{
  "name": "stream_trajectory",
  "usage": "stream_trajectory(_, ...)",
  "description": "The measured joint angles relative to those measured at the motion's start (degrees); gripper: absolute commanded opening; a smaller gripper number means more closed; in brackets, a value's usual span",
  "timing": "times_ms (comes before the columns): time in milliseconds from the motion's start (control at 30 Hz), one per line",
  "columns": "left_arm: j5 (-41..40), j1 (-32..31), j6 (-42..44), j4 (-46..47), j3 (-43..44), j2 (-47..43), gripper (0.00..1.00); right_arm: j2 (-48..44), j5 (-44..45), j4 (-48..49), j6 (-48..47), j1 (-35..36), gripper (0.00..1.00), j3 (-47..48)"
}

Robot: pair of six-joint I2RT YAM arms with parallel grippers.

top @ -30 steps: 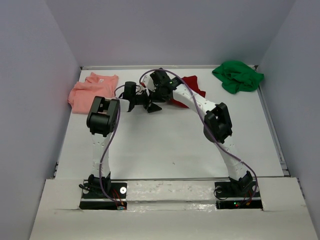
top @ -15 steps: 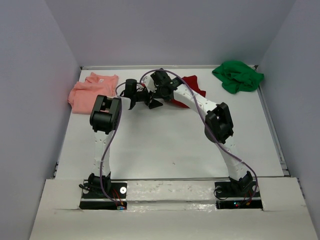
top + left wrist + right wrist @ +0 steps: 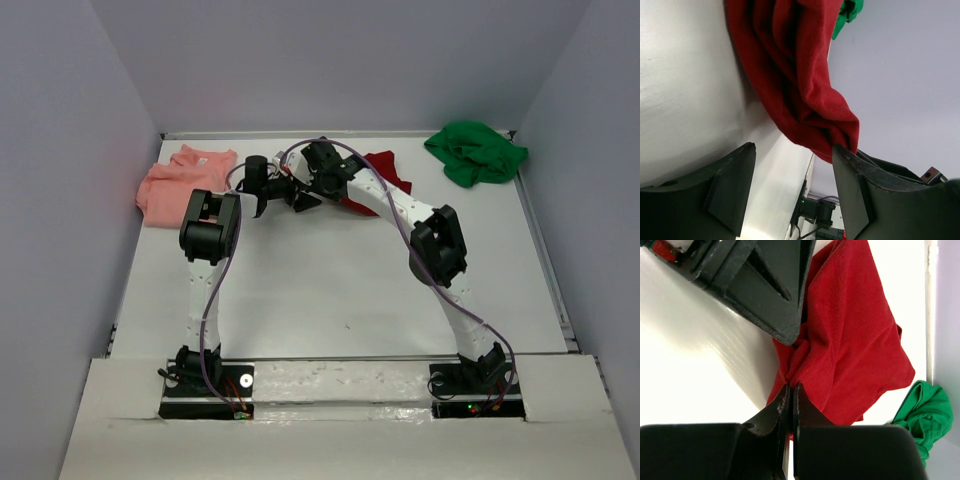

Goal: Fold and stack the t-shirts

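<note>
The dark red t-shirt (image 3: 386, 172) lies crumpled at the back middle of the table. My right gripper (image 3: 791, 386) is shut on a pinch of its near-left edge, and the cloth (image 3: 805, 95) rises in a peak to that grip. My left gripper (image 3: 793, 146) stands open right beside this peak, one fingertip touching the cloth, nothing between its fingers. In the right wrist view one left finger (image 3: 775, 295) sits against the red cloth (image 3: 850, 325). The salmon pink t-shirt (image 3: 185, 182) lies at the back left, the bright green t-shirt (image 3: 475, 152) bunched in the back right corner.
Grey walls close the table on the left, back and right. Both arms meet over the back middle, and the right arm's forearm (image 3: 395, 205) crosses the red shirt. A raised rim (image 3: 545, 250) runs along the table's right side.
The left gripper has slid a little toward the back and closer to the red shirt's lifted edge. The right gripper has kept its grip and barely moved.
</note>
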Motion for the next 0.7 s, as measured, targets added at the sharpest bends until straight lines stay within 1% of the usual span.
stream_trajectory(267,0.0,-0.5,-4.7,4.9,0.6,0.7,0.71,0.0,0.0,-0.1,0.0,0.1,0.0,0.0)
stream_trajectory(500,0.0,-2.2,-8.4,9.4,1.7,1.6,0.71,0.0,0.0,-0.4,0.0,0.4,0.0,0.0)
stream_trajectory(700,0.1,-3.3,-9.8,10.5,1.7,3.1,0.71,0.0,0.0,-0.4,0.0,0.4,0.0,0.0)
